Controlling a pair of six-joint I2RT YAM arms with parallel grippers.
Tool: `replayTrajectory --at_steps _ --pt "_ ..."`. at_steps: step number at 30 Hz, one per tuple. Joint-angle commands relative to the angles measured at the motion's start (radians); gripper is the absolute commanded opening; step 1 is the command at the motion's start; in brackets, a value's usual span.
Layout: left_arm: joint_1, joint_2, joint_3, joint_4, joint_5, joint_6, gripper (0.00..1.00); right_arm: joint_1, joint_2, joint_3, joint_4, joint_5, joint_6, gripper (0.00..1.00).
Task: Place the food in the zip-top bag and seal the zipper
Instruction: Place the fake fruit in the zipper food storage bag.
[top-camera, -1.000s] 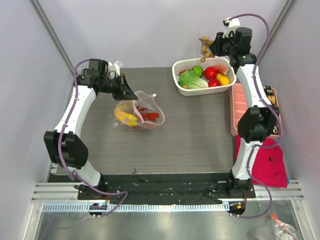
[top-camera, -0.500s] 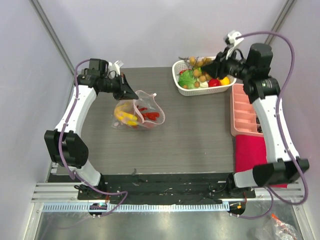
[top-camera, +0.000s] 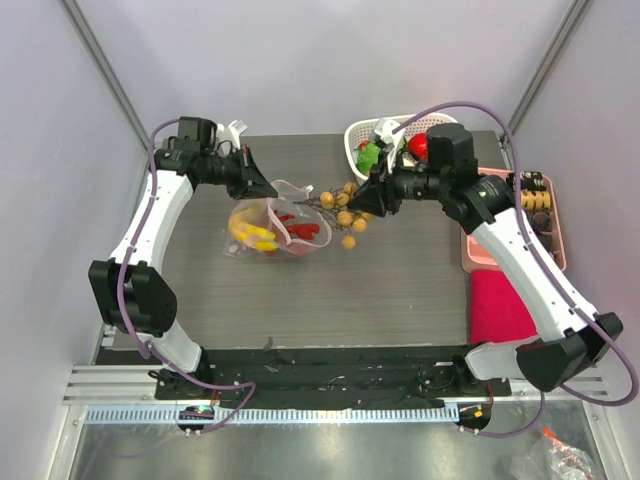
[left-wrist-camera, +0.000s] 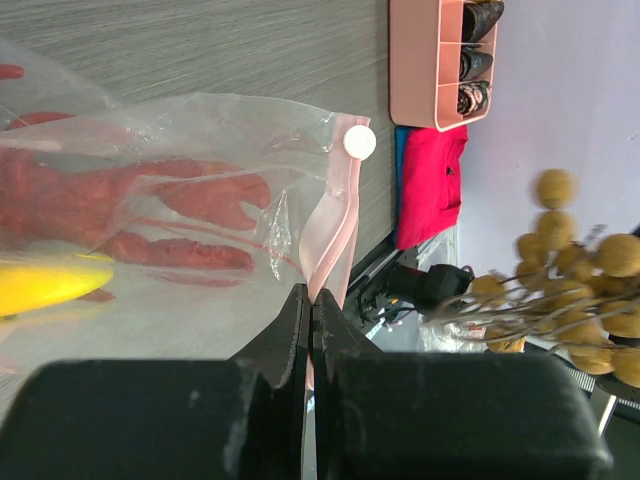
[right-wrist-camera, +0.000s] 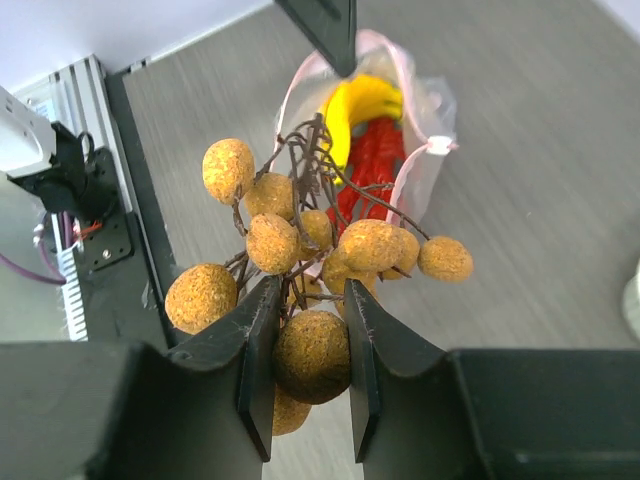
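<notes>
Jaws of right gripper (right-wrist-camera: 308, 310) clamp berry cluster (right-wrist-camera: 272, 243), hovering just beside bag (top-camera: 288, 203) mouth, not yet in. Left gripper (left-wrist-camera: 308, 305) pinches bag rim, holding mouth open. Bananas (top-camera: 250, 232), red lobster inside (more food in basket (top-camera: 352, 140)). Zipper (left-wrist-camera: 338, 225) unsealed; roughly midway, I judge.

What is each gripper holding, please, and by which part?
The right gripper pinches the brown berry cluster by one berry; the left gripper grips the zip-top bag at its zipper.
</notes>
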Motion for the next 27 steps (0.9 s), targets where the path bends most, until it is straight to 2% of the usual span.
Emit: replayTrajectory --at_steps 1,7,16,27 --pt "0.008 -0.029 0.011 0.04 0.032 -0.003 0.0 0.033 0.039 0.015 -0.025 0.031 0.019 0.01" --pt "0.008 -0.029 -0.001 0.049 0.037 -0.003 0.0 0.086 0.157 0.082 -0.028 0.096 0.054 0.01" --pt "0.006 -0.039 -0.026 0.07 0.049 -0.017 0.0 0.148 0.335 0.234 0.031 0.168 0.209 0.01" --pt "0.008 -0.036 -0.047 0.107 0.115 -0.063 0.0 0.258 0.43 0.186 0.223 0.384 0.327 0.01"
